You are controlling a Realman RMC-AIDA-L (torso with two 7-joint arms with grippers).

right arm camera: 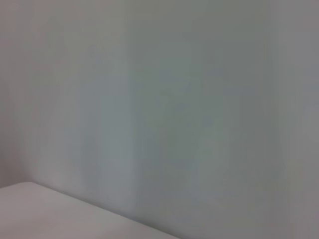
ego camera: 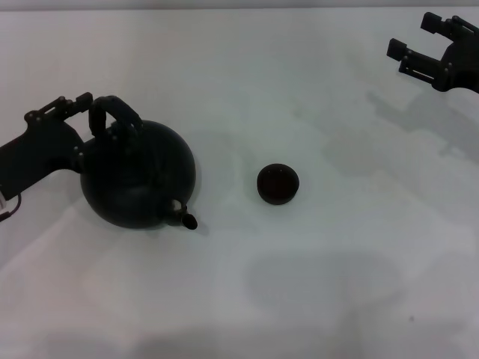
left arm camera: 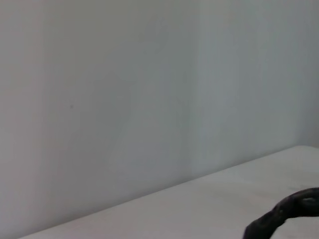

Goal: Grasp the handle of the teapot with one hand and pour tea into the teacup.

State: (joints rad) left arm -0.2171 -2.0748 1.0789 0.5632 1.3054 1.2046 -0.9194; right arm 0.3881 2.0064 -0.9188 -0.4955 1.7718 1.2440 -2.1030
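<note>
The large black teapot stands on the white table at the left, its short spout pointing toward the front. Its arched handle loops over the top. My left gripper reaches in from the left, open, with its fingers on either side of the handle's left end. A piece of the handle shows in the left wrist view. The small dark teacup sits right of the teapot, apart from it. My right gripper hangs open and empty at the far right, well away from the cup.
The right wrist view shows only a pale wall and a strip of table. Nothing else stands on the table in the head view.
</note>
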